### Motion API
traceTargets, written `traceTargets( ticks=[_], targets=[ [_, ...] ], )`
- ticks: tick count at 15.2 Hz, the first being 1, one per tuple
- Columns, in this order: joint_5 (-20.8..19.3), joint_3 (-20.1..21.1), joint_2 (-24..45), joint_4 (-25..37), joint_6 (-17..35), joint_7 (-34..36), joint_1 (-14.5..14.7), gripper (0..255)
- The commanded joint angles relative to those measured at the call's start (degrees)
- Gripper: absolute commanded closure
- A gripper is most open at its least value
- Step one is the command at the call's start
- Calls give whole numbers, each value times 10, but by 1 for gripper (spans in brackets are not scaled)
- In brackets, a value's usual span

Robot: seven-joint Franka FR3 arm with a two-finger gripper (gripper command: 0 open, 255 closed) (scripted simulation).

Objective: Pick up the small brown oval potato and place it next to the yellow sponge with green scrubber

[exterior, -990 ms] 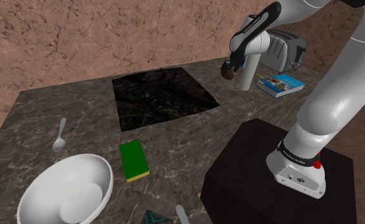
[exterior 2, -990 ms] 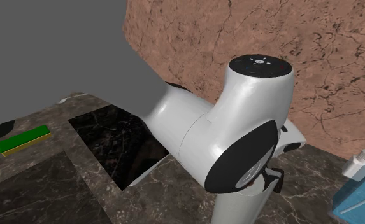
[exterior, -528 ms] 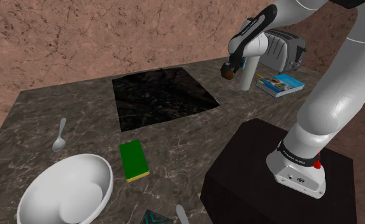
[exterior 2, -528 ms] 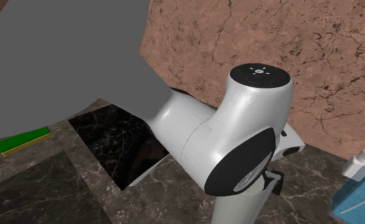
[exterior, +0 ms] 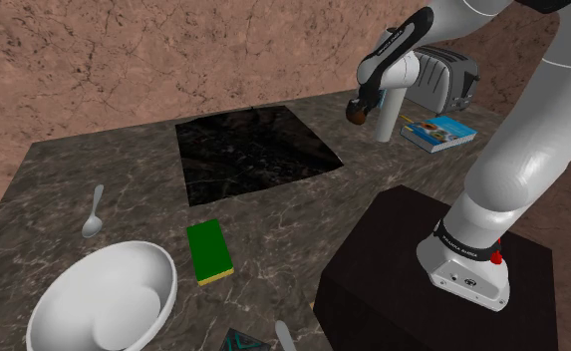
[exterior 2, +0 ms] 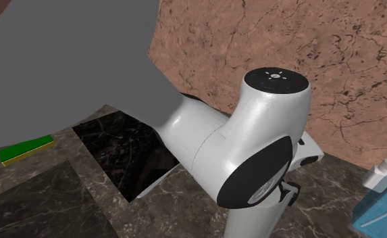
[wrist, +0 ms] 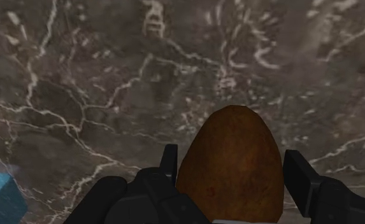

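Observation:
In the wrist view, a brown oval potato (wrist: 230, 146) sits between the two black fingers (wrist: 169, 160) of my gripper (wrist: 233, 167), which is shut on it over the dark marbled counter. The shoulder view shows the gripper (exterior: 357, 110) near the back right, holding the potato (exterior: 354, 117) above the counter, right of the dark sink recess (exterior: 253, 150). The sponge (exterior: 208, 250), green on top with a yellow edge, lies flat near the counter's front, far from the gripper. In the second exterior view the sponge (exterior 2: 26, 149) lies at the left, and the arm hides much of the counter.
A large white bowl (exterior: 104, 299) and a spoon (exterior: 94, 211) lie left of the sponge. A blue book (exterior: 438, 132) and a toaster (exterior: 447, 78) stand right of the gripper. The dark stand (exterior: 423, 269) fills the lower right. A white shaker (exterior 2: 381, 173) stands by the wall.
The hand with the potato has shifted slightly toward the shoulder view's left. The other things have not moved.

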Motion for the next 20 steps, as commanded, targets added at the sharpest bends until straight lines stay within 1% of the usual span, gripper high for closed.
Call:
traceTargets(
  ticks=[1, 5, 12, 20],
  targets=[
    [0, 0, 1, -1, 0, 0, 0, 255],
    [-1, 0, 1, -1, 0, 2, 0, 255],
    [-34, -4, -43, 12, -55, 25, 1, 255],
    [-56, -1, -85, 36, -119, 41, 0, 255]
  ],
)
